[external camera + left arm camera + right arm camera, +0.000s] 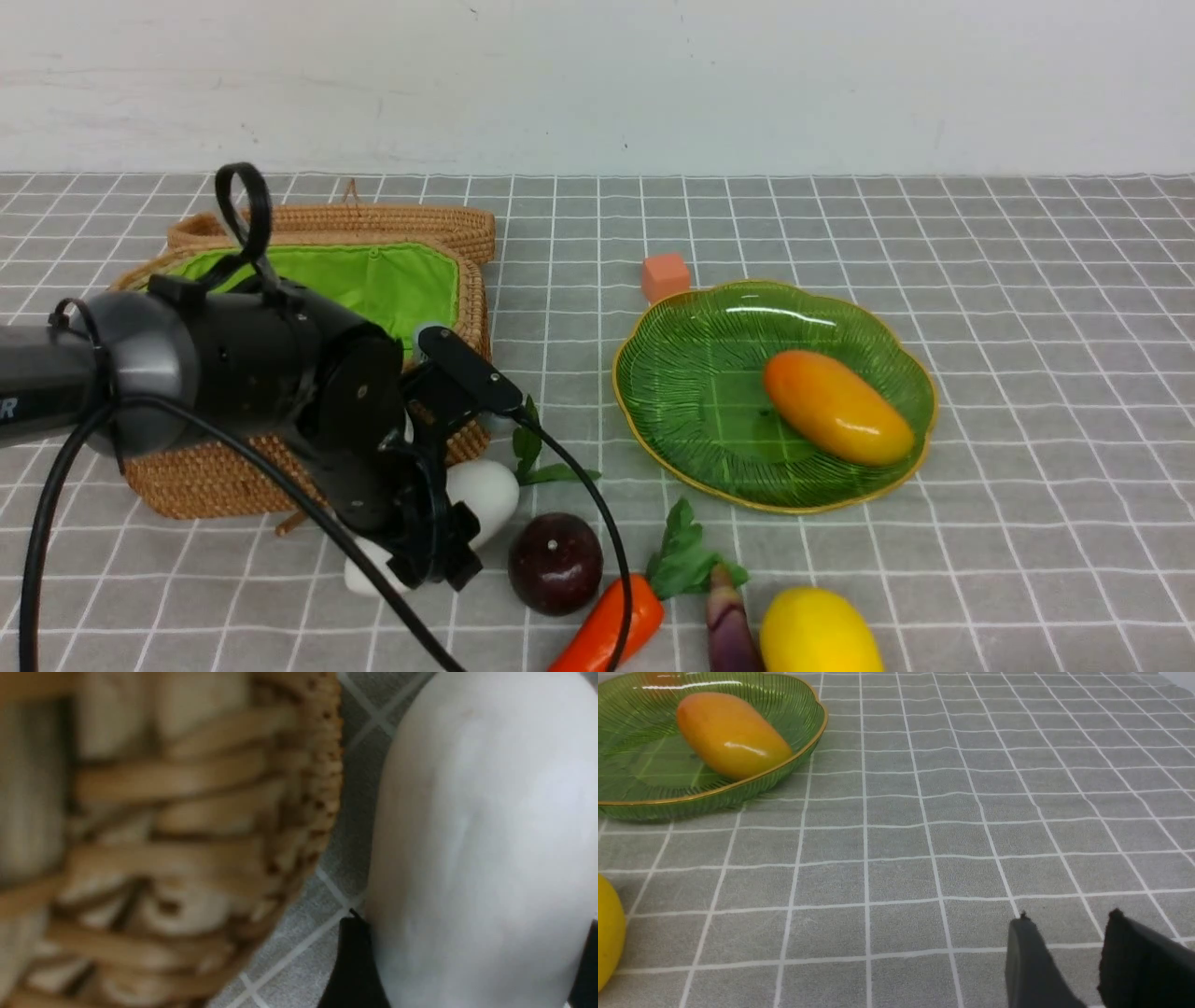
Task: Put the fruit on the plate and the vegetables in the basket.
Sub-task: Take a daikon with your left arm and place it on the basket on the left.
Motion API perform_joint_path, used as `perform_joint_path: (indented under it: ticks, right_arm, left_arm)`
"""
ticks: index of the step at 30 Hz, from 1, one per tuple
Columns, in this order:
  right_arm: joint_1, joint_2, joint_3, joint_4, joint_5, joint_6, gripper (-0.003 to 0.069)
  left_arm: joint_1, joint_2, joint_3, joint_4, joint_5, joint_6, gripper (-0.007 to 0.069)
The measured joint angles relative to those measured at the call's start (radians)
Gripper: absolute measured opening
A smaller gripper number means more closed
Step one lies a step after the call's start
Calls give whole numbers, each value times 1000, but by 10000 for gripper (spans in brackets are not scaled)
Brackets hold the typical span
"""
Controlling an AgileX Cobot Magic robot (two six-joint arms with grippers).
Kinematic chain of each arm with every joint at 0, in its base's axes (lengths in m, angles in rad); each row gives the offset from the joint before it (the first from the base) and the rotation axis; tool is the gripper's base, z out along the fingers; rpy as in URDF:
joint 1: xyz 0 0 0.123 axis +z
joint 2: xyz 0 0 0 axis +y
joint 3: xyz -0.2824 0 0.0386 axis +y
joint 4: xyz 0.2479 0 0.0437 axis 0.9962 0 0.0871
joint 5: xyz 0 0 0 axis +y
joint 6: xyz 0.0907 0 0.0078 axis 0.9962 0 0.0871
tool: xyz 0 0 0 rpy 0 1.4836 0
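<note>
Three fruits: glossy orange-yellow mango (836,406) lies on the plate (691,373); round dark maroon plum (555,563) and yellow lemon (817,635) sit on the checked cloth (1027,523) near the front edge.
Plate: translucent green, leaf-ribbed, scalloped yellow rim; right of the basket (205,481).
Three vegetables: white oblong radish (490,495) with green leaves lies on the cloth just in front of the basket; orange carrot (611,625) with green leaves is beside the plum; slender dark purple eggplant (730,630) is between carrot and lemon.
Basket: brown woven wicker, bright green lining, lid swung back.
Left gripper (431,560): low at the radish, black fingers (352,970) set wide, one against each side of it.
Right gripper (1066,919): fingers partly apart, nothing between them, over bare cloth, well apart from the plate.
</note>
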Motion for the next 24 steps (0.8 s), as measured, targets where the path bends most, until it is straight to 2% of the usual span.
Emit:
perform_joint_path:
  ticks: [12,24]
  right_arm:
    - [0,0,0,0,0,0,240]
    - [0,0,0,0,0,0,240]
  left_arm:
    - [0,-61,2,-18,76,5,507]
    - [0,-350,2,-98,258,177,507]
